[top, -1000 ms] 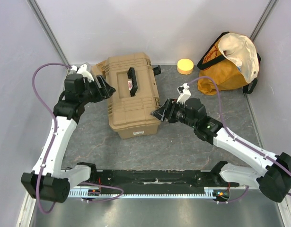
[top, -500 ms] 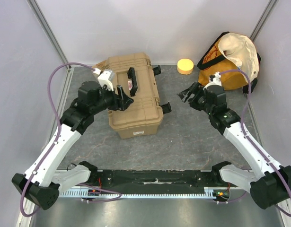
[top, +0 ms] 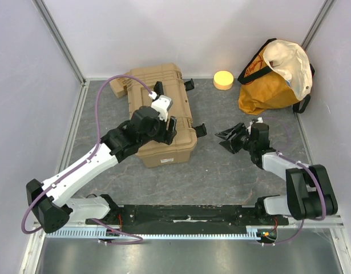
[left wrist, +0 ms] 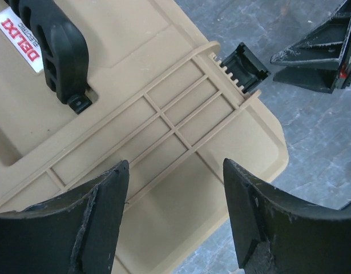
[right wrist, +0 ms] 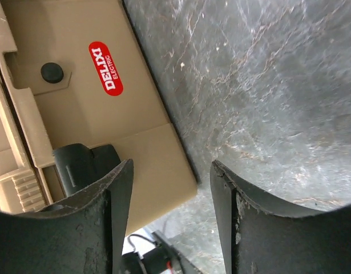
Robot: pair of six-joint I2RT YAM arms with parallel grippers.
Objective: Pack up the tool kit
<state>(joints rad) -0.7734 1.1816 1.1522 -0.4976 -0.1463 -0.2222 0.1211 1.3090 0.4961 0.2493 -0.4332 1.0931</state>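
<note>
We saw the left arm [top: 129, 137] hide part of the toolbox's [top: 178, 100] lid from above; its handle [left wrist: 55, 40] ran off the left wrist view's top edge.

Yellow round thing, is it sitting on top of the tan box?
No, the yellow round thing sits on the table, between the tan box and the orange bag.

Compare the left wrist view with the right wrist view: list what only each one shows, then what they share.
Only the left wrist: the black handle and a white label. Only the right wrist: a red oval label and a round black knob. Both: the right gripper, the tool kit, from above in the first, from the side in the second, and the grey table.
</note>
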